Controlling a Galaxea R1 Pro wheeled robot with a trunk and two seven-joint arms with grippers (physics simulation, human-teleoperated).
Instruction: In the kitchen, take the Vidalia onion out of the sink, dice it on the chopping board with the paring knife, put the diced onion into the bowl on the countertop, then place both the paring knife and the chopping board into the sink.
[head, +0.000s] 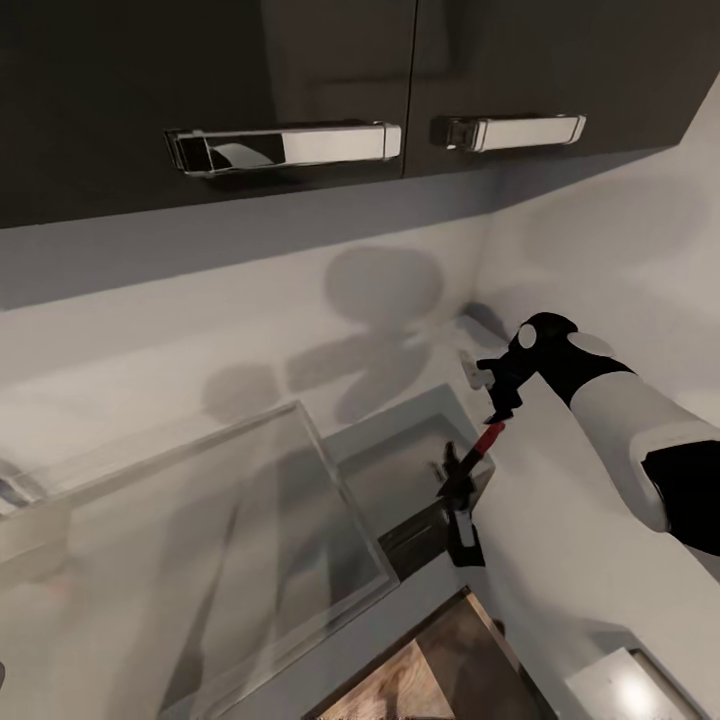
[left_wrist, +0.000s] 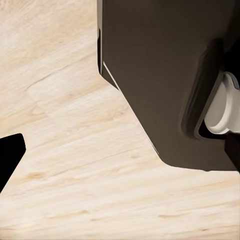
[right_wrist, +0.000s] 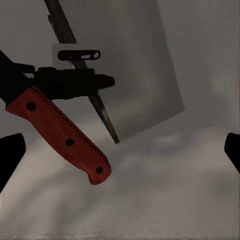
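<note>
My right gripper (head: 498, 392) hangs over the right end of the grey steel sink (head: 395, 470), its fingers (right_wrist: 11, 155) spread wide and open. Just below it, clear of the fingers, is the paring knife (head: 486, 440), tilted, with its red handle (right_wrist: 65, 137) uppermost and its dark blade pointing down at the steel. A corner of the dark brown chopping board (head: 430, 670) shows at the bottom of the head view, on the countertop (head: 560, 560). The white bowl (head: 625, 690) sits to its right. My left gripper (left_wrist: 120, 160) hangs low over a pale wood floor with nothing between its fingers.
Dark upper cabinets with chrome handles (head: 290, 145) hang close above the sink. The pale wall meets a corner behind my right arm. In the left wrist view my own dark base stands close to the left gripper.
</note>
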